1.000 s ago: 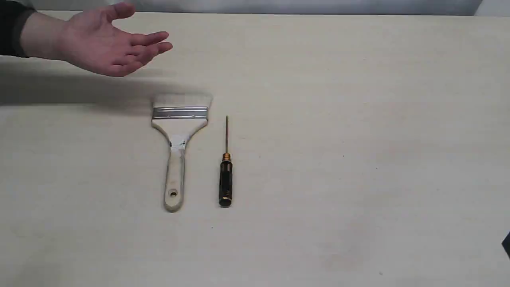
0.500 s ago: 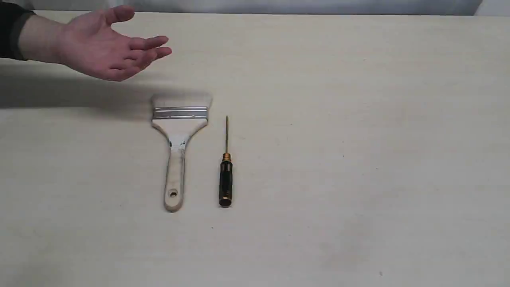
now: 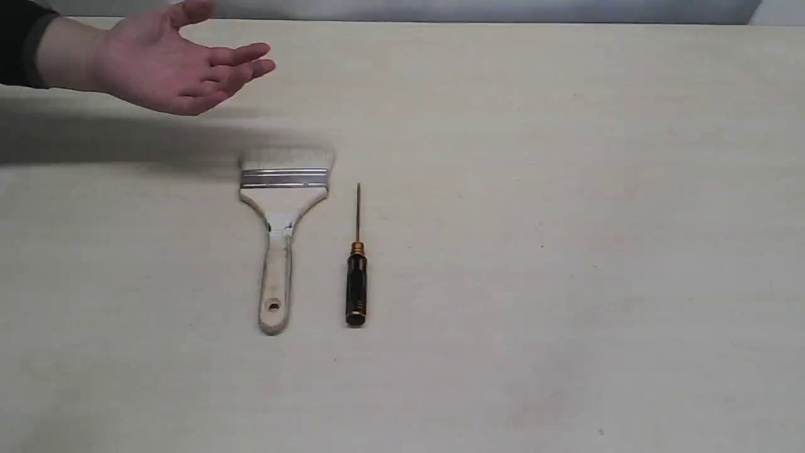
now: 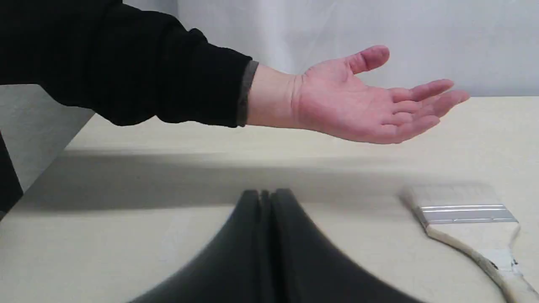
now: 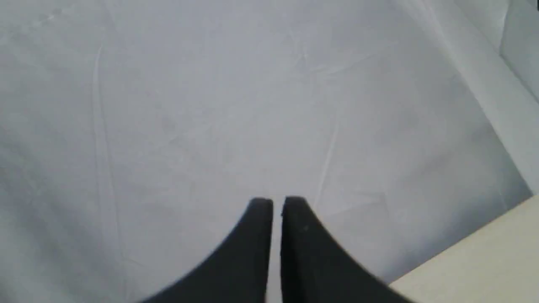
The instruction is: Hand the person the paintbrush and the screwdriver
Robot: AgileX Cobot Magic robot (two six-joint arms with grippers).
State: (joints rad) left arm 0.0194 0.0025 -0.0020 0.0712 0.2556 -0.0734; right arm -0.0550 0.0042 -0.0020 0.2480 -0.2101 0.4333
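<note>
The paintbrush (image 3: 282, 226) lies flat on the table, bristles toward the far side, and its head shows in the left wrist view (image 4: 463, 214). Just right of it lies the screwdriver (image 3: 356, 277), shaft pointing away. The person's open hand (image 3: 170, 63) hovers palm up over the far left of the table, also seen from the left wrist (image 4: 370, 101). My left gripper (image 4: 265, 194) is shut and empty, well above the table, short of the hand. My right gripper (image 5: 273, 202) is shut with a thin gap, facing a grey wall. Neither gripper appears in the exterior view.
The pale wooden table (image 3: 566, 220) spreads wide to the right of the tools. A grey-white wall (image 5: 210, 105) stands behind. The table's left edge (image 4: 71, 139) drops off near the person's dark sleeve (image 4: 126, 63).
The person's hand has risen slightly and shifted a little after dipping. A dark arm part at the exterior view's right edge has left the picture. Both tools lie unmoved.
</note>
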